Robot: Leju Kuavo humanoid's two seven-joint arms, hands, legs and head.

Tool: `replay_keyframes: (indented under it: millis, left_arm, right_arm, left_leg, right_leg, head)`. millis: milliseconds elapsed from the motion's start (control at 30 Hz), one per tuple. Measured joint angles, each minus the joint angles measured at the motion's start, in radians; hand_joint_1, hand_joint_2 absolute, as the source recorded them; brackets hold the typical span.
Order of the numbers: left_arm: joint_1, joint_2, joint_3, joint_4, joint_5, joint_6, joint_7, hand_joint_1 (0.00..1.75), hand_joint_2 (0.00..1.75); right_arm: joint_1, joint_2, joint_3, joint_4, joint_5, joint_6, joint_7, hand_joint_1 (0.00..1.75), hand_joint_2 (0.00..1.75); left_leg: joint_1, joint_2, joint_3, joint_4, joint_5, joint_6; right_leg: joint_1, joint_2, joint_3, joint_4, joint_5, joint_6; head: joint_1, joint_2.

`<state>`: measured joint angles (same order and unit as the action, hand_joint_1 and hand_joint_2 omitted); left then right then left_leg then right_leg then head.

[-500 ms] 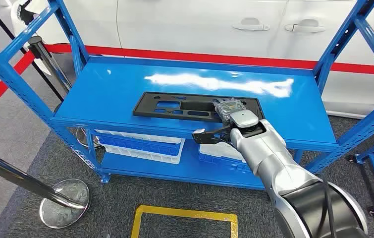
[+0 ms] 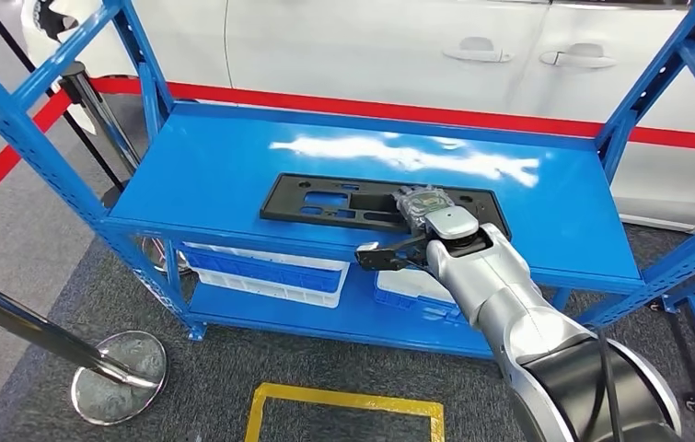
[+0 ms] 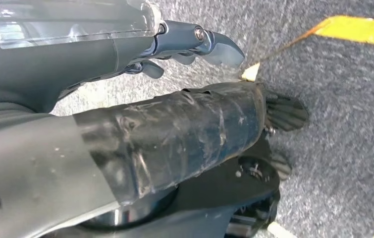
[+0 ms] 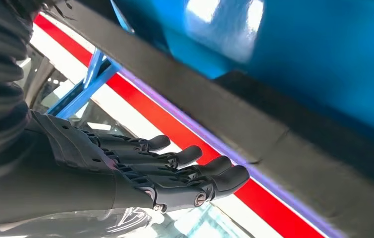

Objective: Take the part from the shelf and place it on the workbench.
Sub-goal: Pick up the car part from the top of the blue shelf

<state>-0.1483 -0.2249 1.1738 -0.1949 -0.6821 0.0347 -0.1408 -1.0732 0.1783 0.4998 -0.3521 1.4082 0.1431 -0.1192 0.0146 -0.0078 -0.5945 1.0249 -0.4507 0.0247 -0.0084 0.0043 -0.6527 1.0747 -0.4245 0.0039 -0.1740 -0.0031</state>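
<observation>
On top shelf of blue rack [image 2: 214, 175]: black part [image 2: 325, 201], flat rectangular frame w/ cutouts, lying lengthwise near front edge, centre-right.
Right hand [image 2: 422, 216]: over part's right portion, silver arm reaching in from lower right; black wrist-camera bracket sticks out left past shelf's front edge. Right wrist view: fingers [image 4: 175, 163] straight, side by side, apart from dark part edge [image 4: 254, 124]; nothing held, hand open. Contact w/ part: cannot tell from head view.
Left hand [image 3: 189, 42]: left wrist view, hanging over grey carpet, fingers loosely extended, holds nothing.
Lower shelf: white-and-blue bins [image 2: 265, 272], second bin partly behind right arm.
Floor: grey carpet, yellow tape square [image 2: 343, 410] in front of rack; chrome stanchion base [image 2: 118, 376] at left.
Behind rack: red barrier belt [image 2: 417, 110], white car [image 2: 389, 46] w/ door handles.
</observation>
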Motion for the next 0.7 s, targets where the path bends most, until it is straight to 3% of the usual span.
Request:
replay_keyframes:
  millis: [67,133,200,300,333,367,433,500,567,700]
  left_arm:
    - [-0.001,-0.002,0.001,0.0,0.0,0.0,0.0,0.0,0.0]
    - [-0.003,-0.002,0.002,0.0,0.0,0.0,0.001,0.0,0.0]
    - [-0.004,-0.002,0.002,0.0,-0.001,0.0,0.002,0.0,0.0]
    - [-0.005,-0.002,0.002,0.0,-0.002,0.0,0.002,0.0,0.0]
    - [-0.005,-0.002,0.002,0.0,-0.002,0.0,0.002,0.0,0.0]
    - [-0.004,-0.002,0.003,0.0,-0.002,0.0,0.002,0.0,0.0]
    - [-0.004,-0.002,0.003,0.0,-0.005,0.0,0.002,0.0,0.0]
    - [-0.007,-0.003,0.003,0.0,-0.008,0.0,0.002,0.0,0.0]
    - [-0.01,-0.005,0.003,0.0,-0.009,-0.001,0.003,0.0,0.0]
    - [-0.012,-0.005,0.004,0.0,-0.009,-0.001,0.004,0.0,0.0]
  right_arm:
    - [0.001,0.0,0.004,0.001,0.0,0.001,0.0,1.68,1.75]
    - [0.002,-0.001,0.009,0.002,-0.001,0.001,-0.003,1.71,1.75]
    - [0.0,-0.002,0.012,0.002,-0.001,0.0,-0.008,1.74,1.75]
    - [-0.002,-0.002,0.016,0.002,-0.001,-0.001,-0.012,1.75,1.75]
    - [-0.002,-0.002,0.016,0.002,-0.001,-0.001,-0.012,1.75,1.75]
    - [-0.002,-0.002,0.017,0.002,-0.001,-0.001,-0.012,1.75,1.75]
    - [-0.006,-0.002,0.019,0.002,-0.001,-0.002,-0.012,1.75,1.75]
    - [-0.014,-0.003,0.022,0.002,-0.001,-0.002,-0.012,1.75,1.75]
    - [-0.02,-0.005,0.023,0.002,0.0,-0.001,-0.012,1.75,1.75]
    - [-0.02,-0.008,0.024,0.001,0.0,0.002,-0.014,1.75,1.75]
  left_leg:
    - [-0.002,0.0,-0.002,-0.001,-0.001,-0.008]
    - [-0.001,0.001,-0.001,-0.003,-0.004,-0.018]
    - [0.0,0.001,-0.015,0.034,-0.031,-0.027]
    - [0.004,0.002,-0.103,0.215,-0.107,-0.037]
    - [0.006,0.002,-0.127,0.259,-0.115,-0.043]
    - [0.01,0.002,-0.136,0.268,-0.104,-0.05]
    - [0.021,0.004,-0.097,0.174,-0.034,-0.064]
    - [0.027,0.004,-0.039,0.054,0.01,-0.072]
    - [0.024,0.002,-0.019,0.016,0.007,-0.064]
    - [0.015,-0.001,-0.011,0.003,0.012,-0.034]
  right_leg:
    - [0.006,0.001,0.016,-0.034,-0.001,-0.005]
    - [0.003,0.002,0.02,-0.042,0.0,-0.012]
    - [-0.003,0.001,0.03,-0.054,0.002,-0.023]
    - [-0.003,-0.003,0.04,-0.058,-0.002,-0.038]
    - [-0.003,-0.003,0.042,-0.057,-0.005,-0.041]
    - [-0.004,-0.003,0.044,-0.054,-0.008,-0.043]
    - [-0.007,-0.001,0.046,-0.042,-0.018,-0.041]
    - [-0.004,0.002,0.044,-0.024,-0.031,-0.032]
    - [0.002,0.002,0.041,-0.013,-0.039,-0.024]
    - [-0.004,0.001,0.056,-0.041,-0.026,0.0]
  head:
    - [0.0,0.0]
    - [0.0,0.0]
    - [0.0,0.0]
    - [0.0,0.0]
    - [0.0,0.0]
    - [0.0,0.0]
    - [0.0,0.0]
    - [0.0,0.0]
    - [0.001,0.0]
    - [0.002,0.0]
